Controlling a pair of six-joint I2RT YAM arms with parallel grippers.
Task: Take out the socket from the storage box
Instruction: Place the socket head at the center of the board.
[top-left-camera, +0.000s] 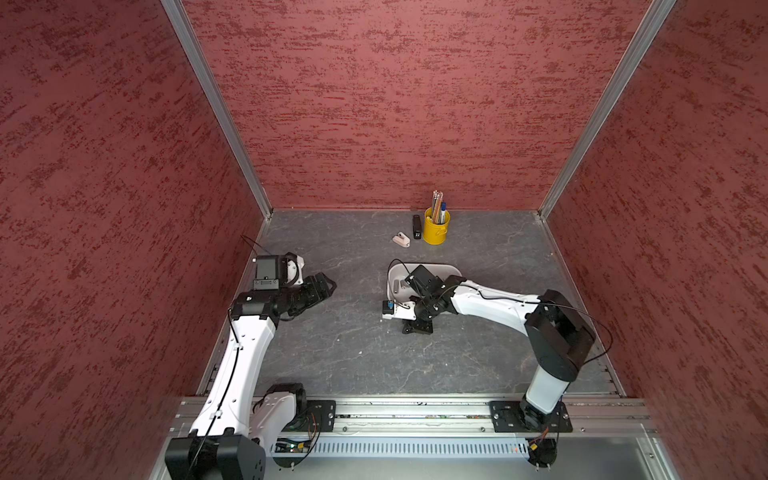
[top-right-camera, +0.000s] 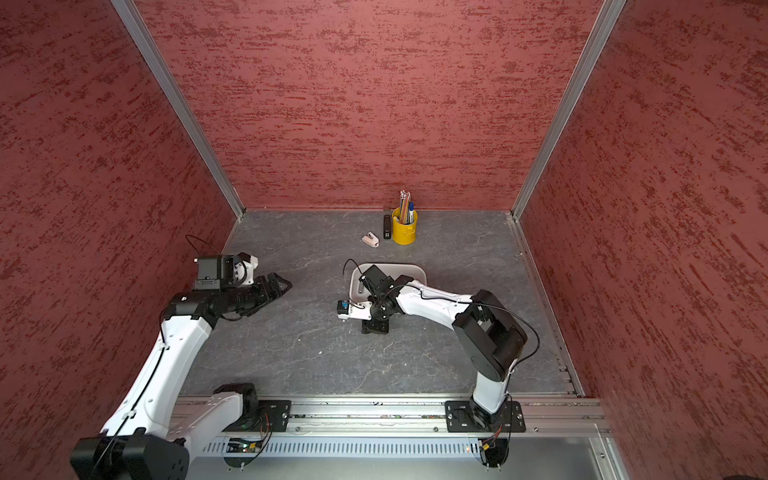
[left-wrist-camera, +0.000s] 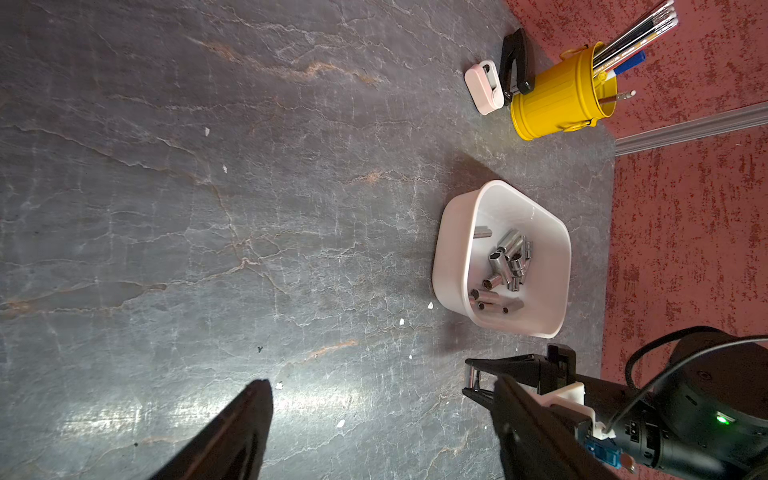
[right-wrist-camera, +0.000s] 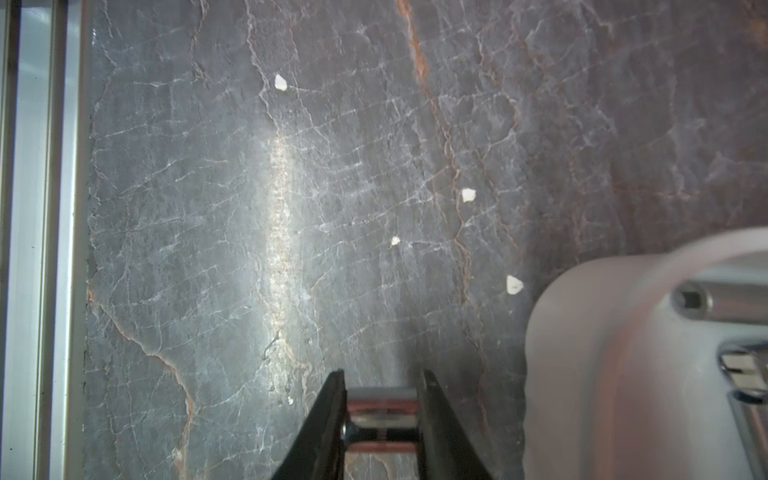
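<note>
While the right gripper (right-wrist-camera: 383, 374) is clamped across it, the socket (right-wrist-camera: 382, 419) sits crosswise between the two black fingers, a short shiny metal cylinder. It is outside the storage box (left-wrist-camera: 440, 266) and over bare bench (top-left-camera: 353, 353). From the left wrist camera I see the same socket (left-wrist-camera: 471, 377) pinched at the fingertips just beside the box's rim. I cannot tell whether it is touching the bench or held slightly above it. In both top views the right arm reaches over the box, and the gripper points down off the box's near edge, on the side toward the rail.

The box is a shallow white tray with rounded corners. It holds a loose pile of other sockets (left-wrist-camera: 505, 266), all bright metal, lying at mixed angles on its floor.

My left gripper (top-left-camera: 326, 286) hovers well apart from the box on the left side of the bench. Its jaws are spread wide with nothing between them, and it faces toward the box.

Farther back near the rear wall stands a yellow cup (left-wrist-camera: 557, 104) full of pens and pencils. A black stapler-like item (left-wrist-camera: 515, 62) and a small pink case (left-wrist-camera: 482, 87) lie just beside it. A few white specks (right-wrist-camera: 468, 194) dot the dark veined surface.
</note>
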